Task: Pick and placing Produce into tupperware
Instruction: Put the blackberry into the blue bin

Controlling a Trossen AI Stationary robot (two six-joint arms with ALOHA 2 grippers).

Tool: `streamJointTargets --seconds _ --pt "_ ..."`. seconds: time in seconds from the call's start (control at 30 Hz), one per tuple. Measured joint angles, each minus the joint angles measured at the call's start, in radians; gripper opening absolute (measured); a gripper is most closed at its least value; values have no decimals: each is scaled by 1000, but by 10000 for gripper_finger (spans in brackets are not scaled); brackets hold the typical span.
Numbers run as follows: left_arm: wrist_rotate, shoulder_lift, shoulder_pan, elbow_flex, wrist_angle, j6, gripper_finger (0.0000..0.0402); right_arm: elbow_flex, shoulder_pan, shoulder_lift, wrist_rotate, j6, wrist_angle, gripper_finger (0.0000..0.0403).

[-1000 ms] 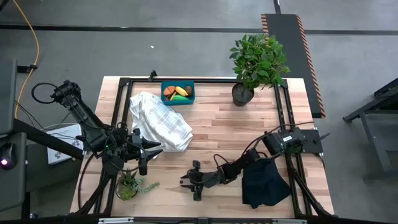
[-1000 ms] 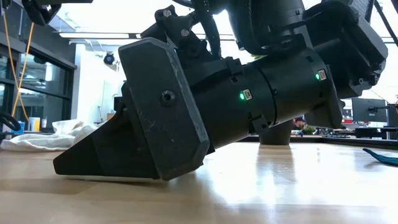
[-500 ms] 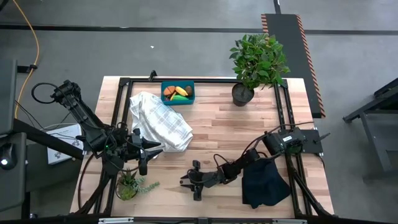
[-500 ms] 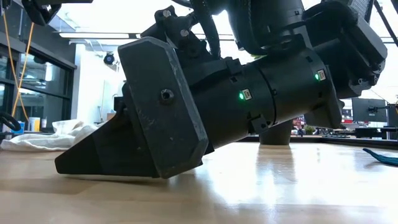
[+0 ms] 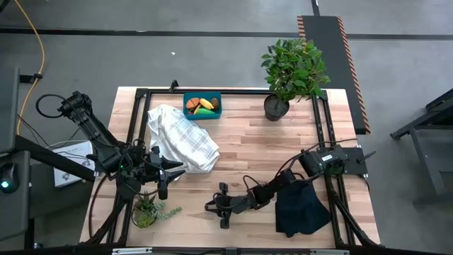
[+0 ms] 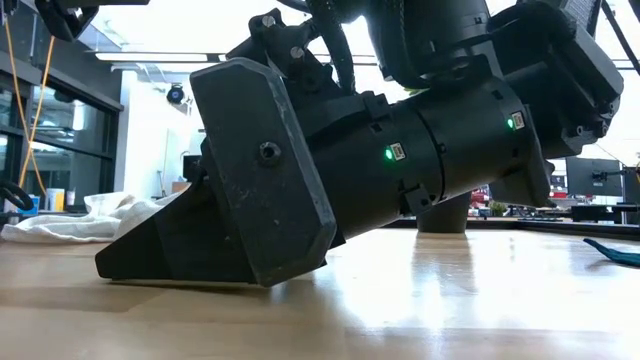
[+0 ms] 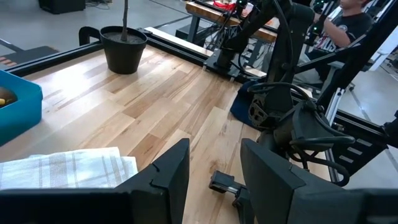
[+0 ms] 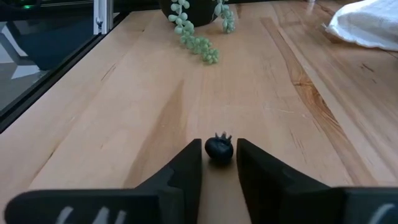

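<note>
Dark and tiny, the berry (image 8: pixel 219 150) sits between my right gripper's (image 8: pixel 218 163) fingers (image 8: pixel 186 171), low on the wood; the two tips stand just beside it on either side, nearly or barely touching, so I call it a pinch in the making, not a sure hold. I lie flat and long across the table (image 5: pixel 283 142) because the berry is so small that only tips laid almost on the boards can get around it; the low view shows my right wrist (image 6: pixel 300 170) tilted down with the fingertips at the table top. Beyond the berry trails a string of pale green beads from the small plant (image 8: pixel 198 37), and farther off lies the white cloth (image 8: pixel 367 25). From above, my right gripper (image 5: pixel 221 206) is at the near middle of the table, its arm reaching over the black cloth (image 5: pixel 301 209). My left gripper (image 5: pixel 164 178) waits by the cloth's near edge, fingers (image 7: pixel 168 174) parted with nothing between them. The tupperware (image 5: pixel 202 106) stands at the far edge, well apart from the berry, already holding a banana (image 5: pixel 206 105) and other orange and brown produce, so a long carry comes next, I judge. A leafy bush (image 5: pixel 294 67) stands at the far right.
</note>
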Motion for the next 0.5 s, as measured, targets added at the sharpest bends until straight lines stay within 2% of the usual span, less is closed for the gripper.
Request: streamJointTargets --seconds 0.5 --pt "0 0 0 0 0 1 131 0 0 0 1 0 2 45"
